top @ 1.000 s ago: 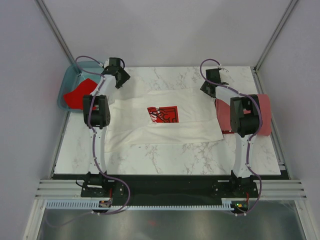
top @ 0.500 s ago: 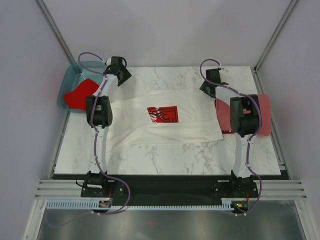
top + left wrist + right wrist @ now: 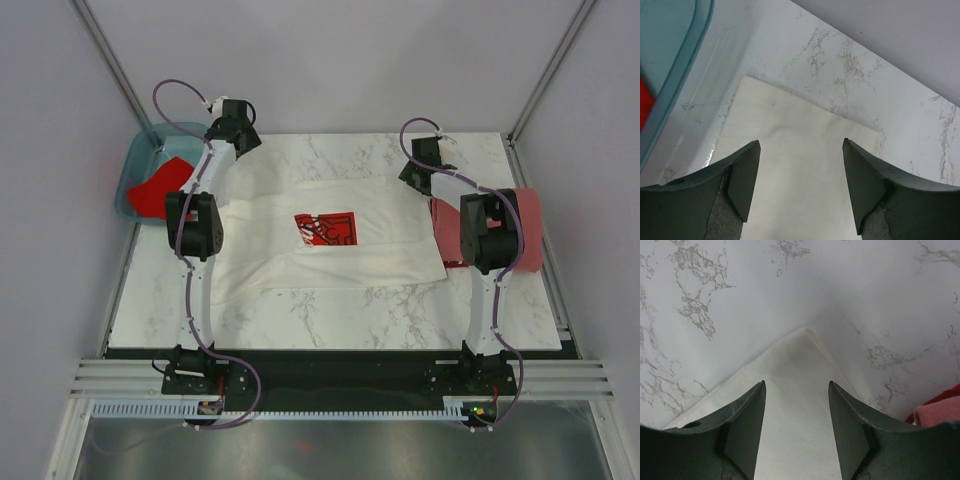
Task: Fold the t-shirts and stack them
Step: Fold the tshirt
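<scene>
A white t-shirt [image 3: 380, 245] with a red-and-black chest print [image 3: 325, 228] lies spread flat mid-table. My left gripper [image 3: 240, 135] hovers open over its far left corner [image 3: 790, 115], nothing between the fingers [image 3: 747, 170]. Open too, my right gripper [image 3: 415, 175] hangs above the far right corner [image 3: 800, 350], which shows between its empty fingers [image 3: 752, 420]. A dull brick-red t-shirt [image 3: 530, 225] lies folded at the right edge, half hidden by the right arm. A bright red t-shirt [image 3: 155, 190] sits in the tub.
The translucent teal tub [image 3: 140, 155] stands at the table's far left corner, and its rim [image 3: 682, 52] is close to the left fingers. White marble table [image 3: 330, 310]. Grey walls stand behind and at both sides.
My left gripper has risen almost straight up above the shirt's corner, and its jaws have spread wider. The right gripper has stayed in place.
</scene>
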`<action>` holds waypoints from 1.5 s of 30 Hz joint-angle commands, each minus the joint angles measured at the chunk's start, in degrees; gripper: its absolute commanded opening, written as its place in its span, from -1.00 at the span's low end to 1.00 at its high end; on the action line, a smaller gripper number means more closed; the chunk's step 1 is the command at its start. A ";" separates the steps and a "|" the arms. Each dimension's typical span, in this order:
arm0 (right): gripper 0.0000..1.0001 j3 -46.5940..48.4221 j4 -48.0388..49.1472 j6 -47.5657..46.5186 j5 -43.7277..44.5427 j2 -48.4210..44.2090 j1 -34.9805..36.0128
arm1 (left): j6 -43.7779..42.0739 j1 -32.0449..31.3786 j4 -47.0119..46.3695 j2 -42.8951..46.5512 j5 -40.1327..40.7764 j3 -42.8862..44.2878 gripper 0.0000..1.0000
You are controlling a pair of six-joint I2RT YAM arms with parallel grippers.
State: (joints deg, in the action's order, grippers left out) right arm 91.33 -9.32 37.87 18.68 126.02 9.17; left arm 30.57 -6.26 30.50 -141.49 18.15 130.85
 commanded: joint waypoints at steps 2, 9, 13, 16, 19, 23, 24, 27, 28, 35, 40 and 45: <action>0.22 0.16 2.11 0.28 -0.66 -0.68 0.15 | -4.55 0.02 3.77 2.80 4.26 0.02 0.49; 0.26 -0.63 2.38 0.37 -1.19 -1.48 0.15 | -5.00 0.55 6.15 0.25 1.02 0.81 0.54; 0.29 -0.89 2.47 0.45 -1.27 -1.91 0.15 | -3.59 1.25 8.25 -2.81 -2.85 2.65 0.55; 0.31 -1.15 2.55 0.45 -1.36 -2.00 0.15 | -2.27 1.69 9.75 -4.23 -5.23 3.62 0.54; 0.32 -1.50 2.64 0.72 -1.63 -2.27 0.06 | -1.56 1.78 10.28 -4.84 -6.37 3.80 0.54; 0.33 -1.77 2.82 0.89 -1.71 -2.35 0.15 | -0.60 1.87 12.04 -6.69 -7.86 4.95 0.53; 0.34 -1.86 2.82 0.89 -1.89 -2.44 0.15 | -0.34 1.87 12.21 -7.21 -8.22 5.12 0.51; 0.35 -1.77 2.82 0.72 -1.72 -2.44 0.06 | 0.19 2.13 13.70 -8.71 -8.57 7.58 0.36; 0.35 -1.68 2.64 0.63 -1.37 -2.27 -0.03 | 0.37 2.31 13.71 -8.89 -9.09 7.76 0.33; 0.41 4.64 -2.79 -3.41 3.03 0.37 0.06 | 2.04 3.89 13.44 -11.96 -14.46 11.27 -0.48; 0.48 8.33 -4.74 -5.17 4.62 2.74 0.06 | 1.87 3.80 11.51 -11.53 -14.72 10.31 -0.96; 0.50 13.69 -7.90 -6.31 4.44 6.95 0.06 | 1.16 3.54 7.56 -8.63 -14.72 6.44 -0.96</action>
State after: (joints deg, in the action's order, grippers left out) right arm 101.30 -14.28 33.34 21.71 129.97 9.15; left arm 31.83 -2.33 40.21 -151.28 4.54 139.28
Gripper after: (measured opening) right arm 0.751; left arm 0.027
